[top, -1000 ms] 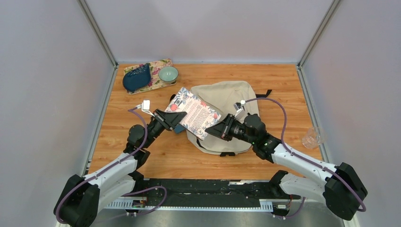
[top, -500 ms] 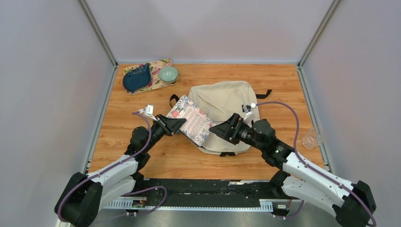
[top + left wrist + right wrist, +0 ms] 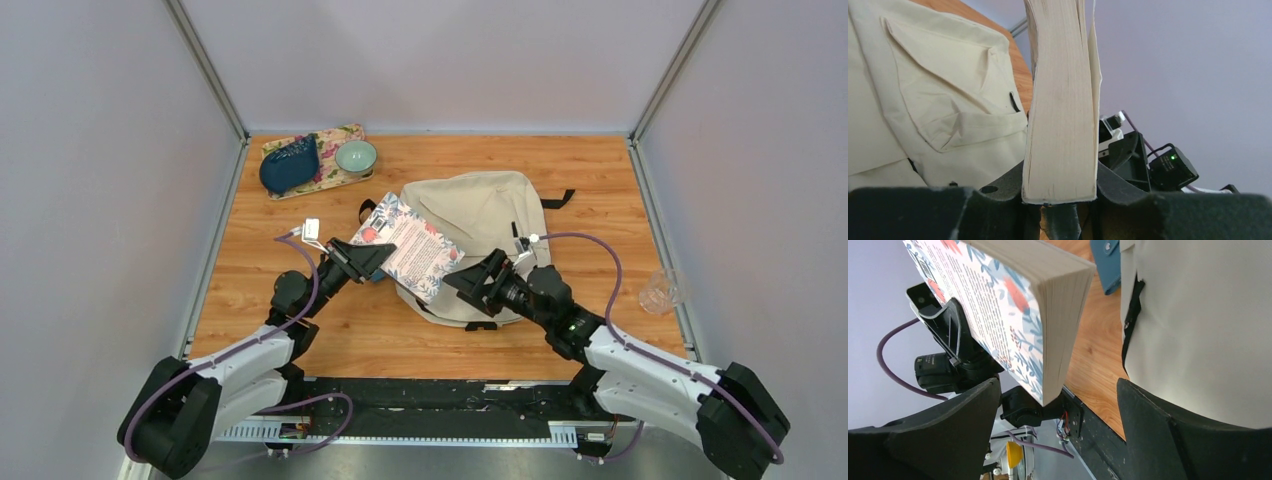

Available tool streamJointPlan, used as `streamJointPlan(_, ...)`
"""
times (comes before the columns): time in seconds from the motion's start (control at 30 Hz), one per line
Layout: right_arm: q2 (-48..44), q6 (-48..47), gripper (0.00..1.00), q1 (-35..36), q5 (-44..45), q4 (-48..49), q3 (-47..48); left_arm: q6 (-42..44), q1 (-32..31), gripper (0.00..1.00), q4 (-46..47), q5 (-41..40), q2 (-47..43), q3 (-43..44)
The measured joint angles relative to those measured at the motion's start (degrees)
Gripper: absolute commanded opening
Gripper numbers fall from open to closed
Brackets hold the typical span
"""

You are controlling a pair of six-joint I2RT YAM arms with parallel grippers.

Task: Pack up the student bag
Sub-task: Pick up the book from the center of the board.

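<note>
Left gripper (image 3: 362, 258) clamped on a book (image 3: 410, 245) with a floral cover, gripping one long edge. The book sticks out ahead of the gripper, tilted up off the counter (image 3: 380, 330). In the left wrist view the book's page block (image 3: 1060, 100) stands between the two fingers (image 3: 1003, 187), both pressed against it.

Right gripper (image 3: 470, 280) has jaws wide apart and holds nothing. It faces the left gripper, with the book's free end just in front of it. In the right wrist view the book corner (image 3: 1048, 340) sits between and beyond the spread fingers (image 3: 938, 430), not touching them.

Student bag (image 3: 480, 215), cream, lies flat on the counter directly ahead of the right gripper and partly under it. It is beyond the left gripper, under the book's far end. Its front pocket shows in the left wrist view (image 3: 948, 95).

A small blue pouch (image 3: 378, 272) is on the counter just below the left gripper's tip, beside the bag edge. A floral tray (image 3: 335, 178) with a dark blue item (image 3: 290, 165) and a pale bowl (image 3: 356, 156) sits well beyond the left gripper. A clear cup (image 3: 660, 292) is off to the right gripper's outer side.
</note>
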Motion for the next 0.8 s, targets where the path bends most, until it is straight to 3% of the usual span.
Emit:
streamJointPlan(0.17, 8.13, 1.03, 0.89, 0.00, -0.17, 9.62, 0.44, -3.61, 0.00, 0.00, 6.12, 1.42, 3.39, -0.44)
streamJointPlan(0.27, 13.42, 1.79, 0.84, 0.00, -0.57, 14.75, 1.25, -6.25, 0.00, 0.00, 8.87, 2.08, 6.12, -0.76)
streamJointPlan(0.33, 16.55, 2.32, 0.72, 0.00, -0.81, 18.95, 1.57, -8.17, 0.00, 0.00, 10.05, 2.54, 8.37, -0.83)
streamJointPlan(0.4, 19.58, 2.86, 0.52, 0.00, -1.09, 22.56, 2.19, -9.84, 0.00, 0.00, 10.19, 2.99, 10.43, -0.85)
streamJointPlan(0.43, 20.76, 3.13, 0.39, 0.00, -1.27, 24.00, 2.58, -10.34, 0.00, 0.00, 10.16, 3.08, 11.17, -0.87)
streamJointPlan(0.47, 21.81, 3.82, 0.12, 0.00, -1.38, 25.53, 2.69, -10.78, 0.02, 0.00, 10.29, 2.91, 11.54, -0.94)
streamJointPlan(0.5, 22.40, 3.91, 0.03, -0.04, -1.55, 26.80, 2.75, -10.97, 0.33, 0.00, 10.34, 2.75, 11.61, -1.01)
streamJointPlan(0.57, 23.10, 3.63, 0.00, -0.09, -2.03, 29.66, 2.84, -11.82, 0.76, 0.00, 10.36, 2.16, 11.61, -1.20)
streamJointPlan(0.63, 23.17, 3.30, 0.00, -0.11, -2.19, 30.21, 2.84, -12.15, 0.85, 0.16, 10.84, 2.05, 11.54, -1.22)
streamJointPlan(0.67, 23.08, 3.15, 0.00, -0.11, -2.12, 30.32, 2.82, -12.17, 0.85, 0.37, 10.97, 2.10, 11.54, -1.22)
streamJointPlan(0.8, 17.86, 2.29, 0.00, 0.15, -0.66, 26.34, 1.92, -10.49, 0.59, 0.71, 10.45, 3.58, 11.19, -1.03)
